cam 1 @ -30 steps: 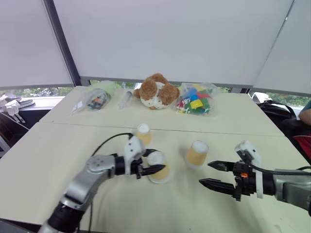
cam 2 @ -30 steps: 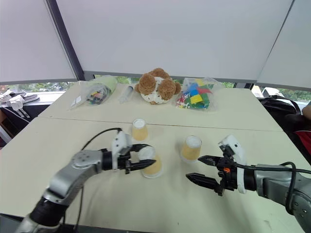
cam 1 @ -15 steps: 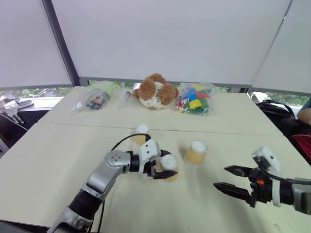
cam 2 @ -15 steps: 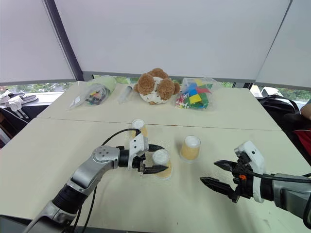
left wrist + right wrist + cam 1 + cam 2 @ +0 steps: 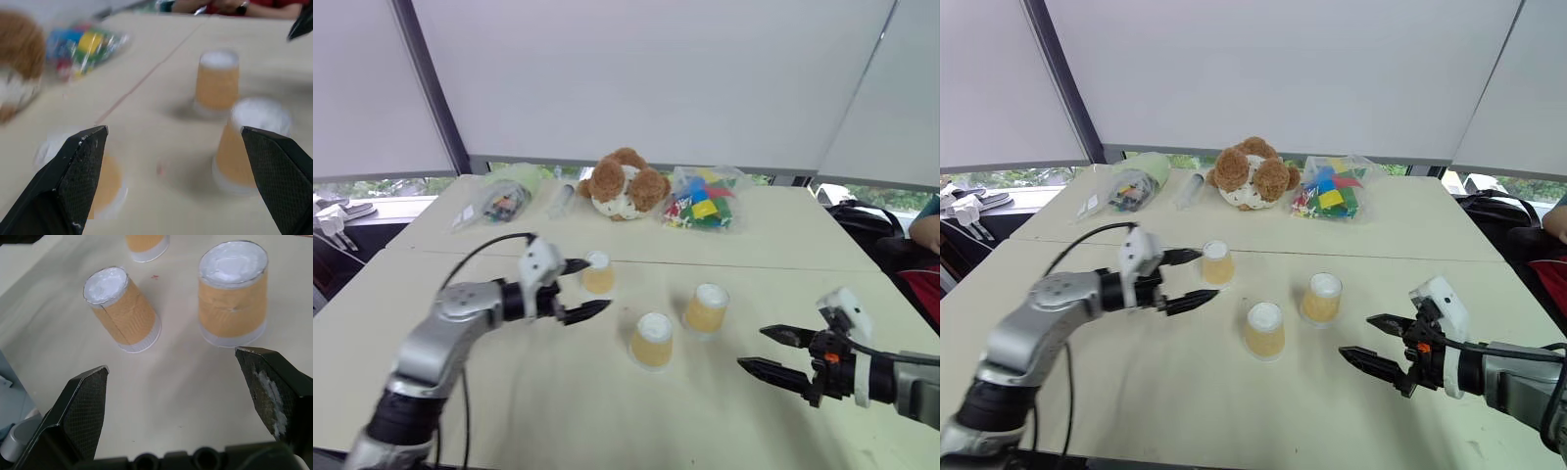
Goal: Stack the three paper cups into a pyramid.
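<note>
Cups [image 5: 652, 341] stand inverted and apart on the surface [image 5: 558, 411]; left gripper [image 5: 584, 287], wide open and empty like the right gripper [image 5: 773, 351], should close squarely on the far cup [image 5: 598, 273].

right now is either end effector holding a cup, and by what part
Nothing is held. The left end effector is open with the far cup just beyond it, untouched. The right end effector is open, short of the other two cups.
</note>
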